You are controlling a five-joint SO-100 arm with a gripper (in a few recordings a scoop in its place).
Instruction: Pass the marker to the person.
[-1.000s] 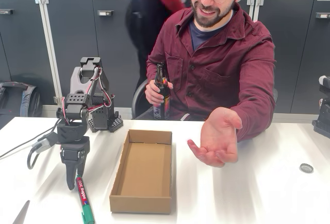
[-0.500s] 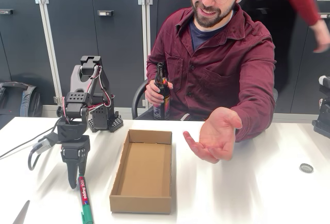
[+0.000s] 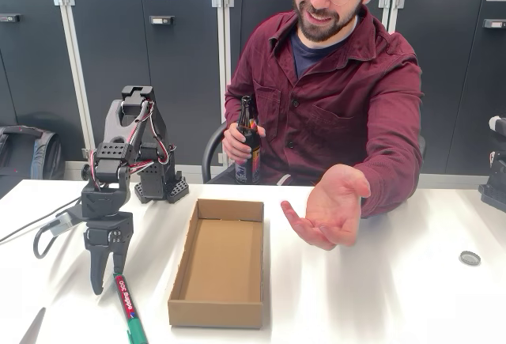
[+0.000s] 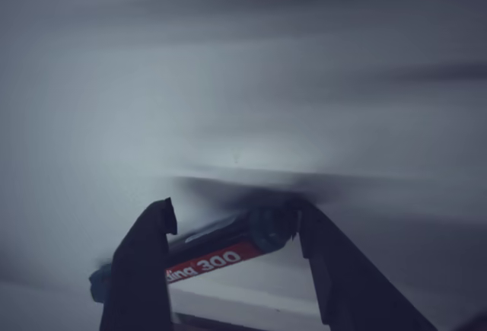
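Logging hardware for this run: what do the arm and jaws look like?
Black printed arm on a black base, with red, white and black wires looped along its joints and a grey cable trailing off across the white table. The gripper is black too, with two long tapering jaws; the wrist view shows them dark and pointed.

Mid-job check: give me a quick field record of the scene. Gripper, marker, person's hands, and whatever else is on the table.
gripper: pointing down at the table, jaws open, straddling the marker in the wrist view
marker: flat on the table, not lifted, green end toward the camera
person's open hand: palm up over the table, right of the box
person's other hand: holding a bottle
cardboard box: open
bottle cap: far right of the table
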